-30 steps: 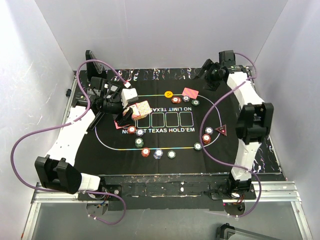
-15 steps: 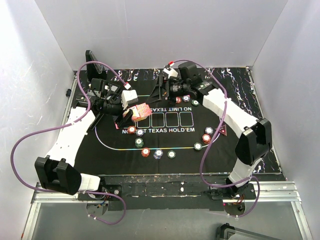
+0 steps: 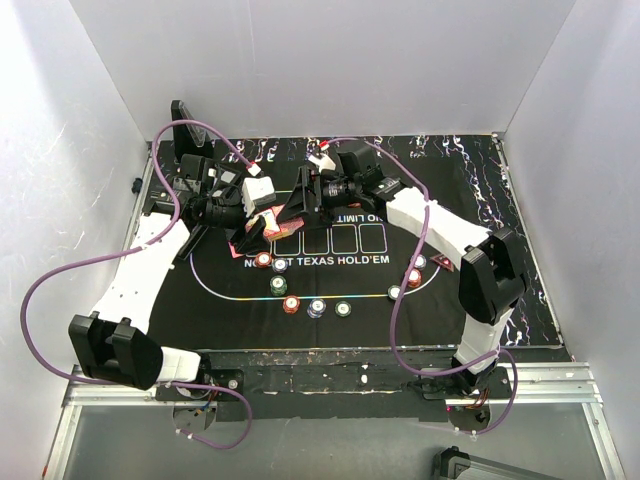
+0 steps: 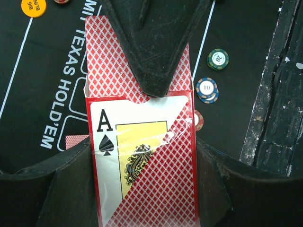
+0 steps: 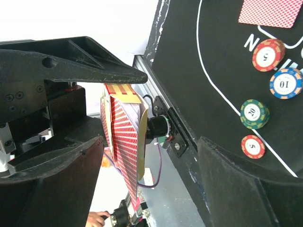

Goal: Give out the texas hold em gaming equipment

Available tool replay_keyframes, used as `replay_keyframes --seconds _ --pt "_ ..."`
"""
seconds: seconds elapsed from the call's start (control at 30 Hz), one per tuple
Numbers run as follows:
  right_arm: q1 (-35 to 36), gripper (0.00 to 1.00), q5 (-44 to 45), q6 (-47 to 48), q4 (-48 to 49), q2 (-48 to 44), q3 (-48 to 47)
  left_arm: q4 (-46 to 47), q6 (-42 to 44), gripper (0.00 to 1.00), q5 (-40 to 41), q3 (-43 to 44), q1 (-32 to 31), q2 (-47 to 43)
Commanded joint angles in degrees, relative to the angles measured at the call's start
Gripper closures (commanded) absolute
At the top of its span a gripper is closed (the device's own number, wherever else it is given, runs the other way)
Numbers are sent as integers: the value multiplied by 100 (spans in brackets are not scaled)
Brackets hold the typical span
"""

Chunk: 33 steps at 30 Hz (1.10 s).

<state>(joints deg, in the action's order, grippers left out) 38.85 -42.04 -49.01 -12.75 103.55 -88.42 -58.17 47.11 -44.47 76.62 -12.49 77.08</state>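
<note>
My left gripper [image 3: 262, 228] is shut on a red-backed playing card box [image 3: 278, 220] and holds it above the left of the mat. In the left wrist view the box [image 4: 142, 161] shows an ace of spades, with cards sticking out of its open top. My right gripper [image 3: 298, 204] is open and has reached the box. One of its fingers [image 4: 151, 47] lies over the protruding cards. In the right wrist view the box [image 5: 124, 146] stands edge-on beside one finger [image 5: 52, 189], with a wide gap to the other. Poker chips [image 3: 291, 304] lie along the mat's oval line.
A black printed mat [image 3: 330, 330] covers the table. A red-backed card [image 5: 270, 10] lies face down on it. A yellow disc [image 4: 34, 5] and a dark-red triangle marker [image 3: 441, 262] lie there too. Red [image 5: 268, 54], blue-white [image 5: 286, 82] and green [image 5: 254, 113] chips lie below the box.
My right arm has swung from the back right corner across the mat to the card box. My left gripper has kept the box in about the same place.
</note>
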Motion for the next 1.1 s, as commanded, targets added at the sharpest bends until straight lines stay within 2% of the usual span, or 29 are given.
replay_keyframes --seconds 0.0,0.13,0.63,0.87,0.97,1.07 --pt "-18 19 -383 -547 923 25 220 131 -35 100 -255 231 19 -140" --pt "-62 38 -472 -662 932 60 281 183 -62 100 -238 204 19 -167" --pt "-563 57 -454 -829 1214 -519 862 236 -106 100 -273 178 27 -202" --pt "-721 80 -498 -855 1223 -783 967 254 -115 100 -264 125 19 -237" --pt "-844 86 -524 -847 1223 -976 1072 280 -115 100 -264 90 19 -246" --pt "-1019 88 -498 -847 1223 -1161 1195 289 -141 100 -290 107 19 -228"
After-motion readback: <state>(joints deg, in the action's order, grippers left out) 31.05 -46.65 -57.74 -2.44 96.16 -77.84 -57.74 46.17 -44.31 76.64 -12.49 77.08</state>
